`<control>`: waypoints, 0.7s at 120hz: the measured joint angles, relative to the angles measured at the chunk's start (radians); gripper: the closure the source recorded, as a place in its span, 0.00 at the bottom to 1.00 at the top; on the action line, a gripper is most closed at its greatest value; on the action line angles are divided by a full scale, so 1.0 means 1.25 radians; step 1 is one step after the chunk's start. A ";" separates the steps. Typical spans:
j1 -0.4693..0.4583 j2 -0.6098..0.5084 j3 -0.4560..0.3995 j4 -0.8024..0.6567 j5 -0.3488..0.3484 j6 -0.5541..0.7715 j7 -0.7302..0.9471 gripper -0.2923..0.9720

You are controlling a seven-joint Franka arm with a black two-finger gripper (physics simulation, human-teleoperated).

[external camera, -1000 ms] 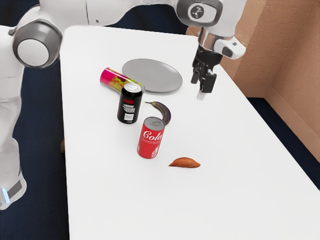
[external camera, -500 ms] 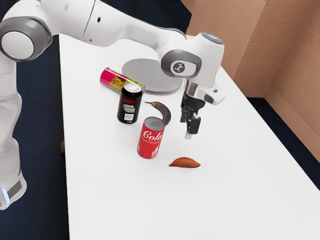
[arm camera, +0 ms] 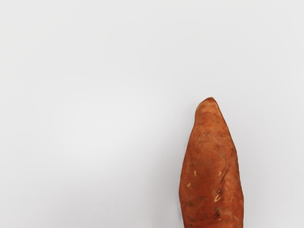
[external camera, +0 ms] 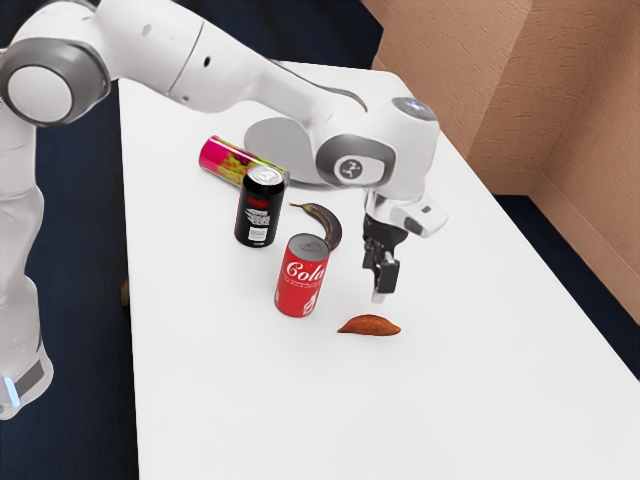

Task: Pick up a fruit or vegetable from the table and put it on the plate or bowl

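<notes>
An orange-brown sweet potato (external camera: 369,325) lies on the white table, toward the front. My gripper (external camera: 379,292) hangs just above it and slightly behind, pointing down, open and empty. In the wrist view the sweet potato (arm camera: 211,171) lies lengthwise right under my hand, its pointed tip showing. A dark, overripe banana (external camera: 325,221) lies behind the red can. The grey plate (external camera: 272,140) sits at the back of the table, partly hidden by my arm.
A red cola can (external camera: 302,275) stands close to the exterior view's left of the gripper. A black can (external camera: 260,207) stands behind it, and a pink can (external camera: 228,158) lies on its side by the plate. A brown wall rises beyond the table on the right.
My arm has swung from beside the plate toward the table's front and dropped lower. The gripper now hangs just over the sweet potato. Nothing on the table has moved.
</notes>
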 joint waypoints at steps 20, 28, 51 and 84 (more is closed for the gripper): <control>0.001 0.015 0.000 -0.011 -0.005 0.022 0.000 0.23; 0.001 0.017 0.000 -0.015 -0.007 0.028 0.000 0.23; 0.001 0.018 0.000 -0.032 -0.009 0.046 -0.001 0.23; 0.001 0.034 0.000 -0.033 -0.010 0.056 -0.002 0.23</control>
